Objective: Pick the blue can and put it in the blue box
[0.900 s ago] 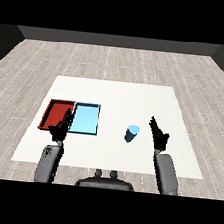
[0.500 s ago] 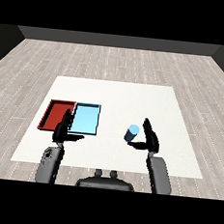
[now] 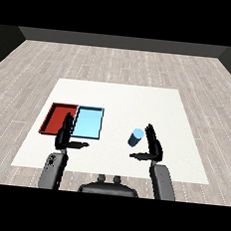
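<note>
Head view
- Bench [image 3: 119, 100]: we see a white top set on a grey plank floor [image 3: 117, 62], carrying everything below.
- Blue can [image 3: 136, 137]: we find it upright on the bench, at about 4 o'clock from the bench's middle, well apart from both trays and outside them.
- Light blue tray [image 3: 88, 122]: we place it at about 8 o'clock from the bench's middle, at 9 o'clock from the blue can, lying flat.
- Red tray [image 3: 58, 118]: we see it touching the light blue tray along one long side, at 9 o'clock from it.
- Right robot hand [image 3: 153, 147]: we see it just beside the blue can, at about 4 o'clock from it; its fingers point up toward 12 o'clock and the thumb juts out toward 9 o'clock below the can. It stands wide, fingers straight, holding nothing. We cannot tell whether a fingertip touches the can's side.
- Left robot hand [image 3: 64, 135]: we see it at the near edge of the trays, over the seam between red and light blue, at about 6 o'clock from that seam. Its fingers point up toward 12 o'clock, its thumb sticks out toward 3 o'clock; it too is wide and holds nothing.
- Forearms: we see the grey right forearm [image 3: 161, 181] come up from 5 o'clock and the grey left forearm [image 3: 53, 169] from 7 o'clock.
</note>
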Motion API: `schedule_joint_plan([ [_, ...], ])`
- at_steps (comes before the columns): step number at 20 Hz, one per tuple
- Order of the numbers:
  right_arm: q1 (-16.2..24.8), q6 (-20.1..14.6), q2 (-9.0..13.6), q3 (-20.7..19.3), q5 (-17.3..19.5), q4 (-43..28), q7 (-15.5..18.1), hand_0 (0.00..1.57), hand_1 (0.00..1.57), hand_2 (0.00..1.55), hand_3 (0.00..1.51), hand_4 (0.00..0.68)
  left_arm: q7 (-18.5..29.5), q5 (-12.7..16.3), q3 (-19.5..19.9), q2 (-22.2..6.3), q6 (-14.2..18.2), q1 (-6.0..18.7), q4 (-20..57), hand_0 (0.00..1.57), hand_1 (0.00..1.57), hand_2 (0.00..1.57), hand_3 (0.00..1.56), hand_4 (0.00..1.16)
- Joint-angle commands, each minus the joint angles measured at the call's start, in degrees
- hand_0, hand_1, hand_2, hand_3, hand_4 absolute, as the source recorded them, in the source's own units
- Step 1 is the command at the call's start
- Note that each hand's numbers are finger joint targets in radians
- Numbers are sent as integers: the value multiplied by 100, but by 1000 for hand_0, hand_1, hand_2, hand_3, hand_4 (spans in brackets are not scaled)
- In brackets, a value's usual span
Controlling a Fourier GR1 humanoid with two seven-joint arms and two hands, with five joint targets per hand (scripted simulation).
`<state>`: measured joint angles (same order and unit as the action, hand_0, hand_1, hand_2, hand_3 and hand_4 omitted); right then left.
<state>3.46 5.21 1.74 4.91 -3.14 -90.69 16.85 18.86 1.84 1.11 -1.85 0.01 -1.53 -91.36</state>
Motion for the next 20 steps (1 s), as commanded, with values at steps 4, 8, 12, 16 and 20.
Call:
schedule_joint_plan([
  [4,50,96,-77,41,70,185,360,0,0,0,0,0,602,202,306,-122,-251,166,622,0,0,0,0,0],
  [8,332,-5,-150,103,84,-86,270,0,0,0,0,0,512,68,207,-122,-191,-181,278,0,0,0,0,0],
  [12,314,166,-37,-27,-1,55,311,0,0,0,0,0,78,-38,-32,15,-15,-206,-257,0,0,0,0,0],
  [16,-34,297,158,-399,-315,-48,-141,0,0,0,0,0,214,3,51,-9,-88,-71,29,0,0,0,0,0],
  [20,-414,81,-23,-444,-29,1071,447,0,0,0,0,0,546,-88,99,-139,-193,-605,-151,0,0,0,0,0],
])
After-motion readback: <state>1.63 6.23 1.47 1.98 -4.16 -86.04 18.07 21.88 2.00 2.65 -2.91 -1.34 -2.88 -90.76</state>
